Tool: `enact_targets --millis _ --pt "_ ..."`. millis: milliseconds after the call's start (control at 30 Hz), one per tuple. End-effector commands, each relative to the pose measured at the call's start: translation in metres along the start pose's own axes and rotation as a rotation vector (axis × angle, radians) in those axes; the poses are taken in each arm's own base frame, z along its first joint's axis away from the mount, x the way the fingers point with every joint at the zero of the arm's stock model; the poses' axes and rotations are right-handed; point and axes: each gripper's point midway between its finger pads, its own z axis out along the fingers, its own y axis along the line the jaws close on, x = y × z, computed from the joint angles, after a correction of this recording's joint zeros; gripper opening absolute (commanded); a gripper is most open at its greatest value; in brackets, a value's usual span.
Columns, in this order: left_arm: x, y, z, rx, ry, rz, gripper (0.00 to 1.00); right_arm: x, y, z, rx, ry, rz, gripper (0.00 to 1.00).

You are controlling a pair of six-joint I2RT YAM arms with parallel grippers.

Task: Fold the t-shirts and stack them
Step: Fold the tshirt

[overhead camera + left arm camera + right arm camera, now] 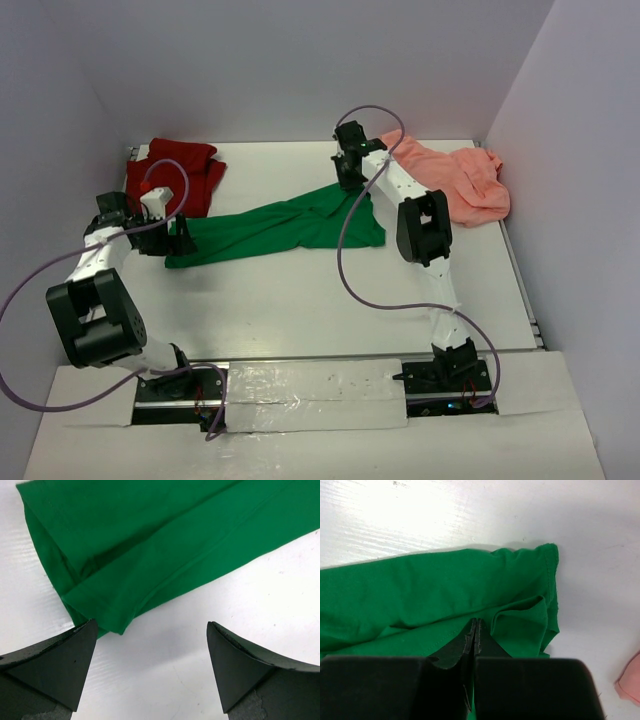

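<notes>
On the table point(300, 310), right hand point(475, 624) pinches green t-shirt point(410, 595)

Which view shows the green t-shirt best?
Top external: it alone shows the whole green t-shirt, end to end. Left wrist shows only a hemmed corner; right wrist only the bunched end at its shut fingers.

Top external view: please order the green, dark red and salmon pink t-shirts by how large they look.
1. green t-shirt, stretched out, clearly largest.
2. salmon pink t-shirt, bunched.
3. dark red t-shirt, also bunched, smallest.
</notes>
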Motion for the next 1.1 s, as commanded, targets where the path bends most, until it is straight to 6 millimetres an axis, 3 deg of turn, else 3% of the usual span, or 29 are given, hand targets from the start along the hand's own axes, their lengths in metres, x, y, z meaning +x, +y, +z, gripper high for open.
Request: enact_targets --millis 0,100,233,433,733,1067 --pt "0.007 0.013 -0.009 -0.058 0.084 0.022 0.99 -0.025 0.006 -0.025 -0.014 -0.075 -0.014 0.0" --pt "0.021 0.026 -0.011 -0.124 0.134 0.02 0.98 -0.026 0.007 -0.026 -0.019 -0.079 -0.016 0.0" --pt "0.035 0.025 -0.011 -0.116 0.179 0.021 0.96 -0.025 0.011 -0.028 -0.045 -0.072 -0.022 0.0" --pt "0.031 0.026 -0.003 -0.096 0.144 0.035 0.94 -0.023 0.021 -0.038 -0.108 -0.075 -0.033 0.0" --pt "0.038 0.027 0.022 -0.021 0.169 -0.001 0.83 -0.02 0.025 -0.041 -0.117 -0.074 -0.046 0.0" --pt "0.023 0.028 0.023 -0.021 0.114 0.002 0.75 -0.013 0.031 -0.033 -0.132 -0.054 -0.056 0.0"
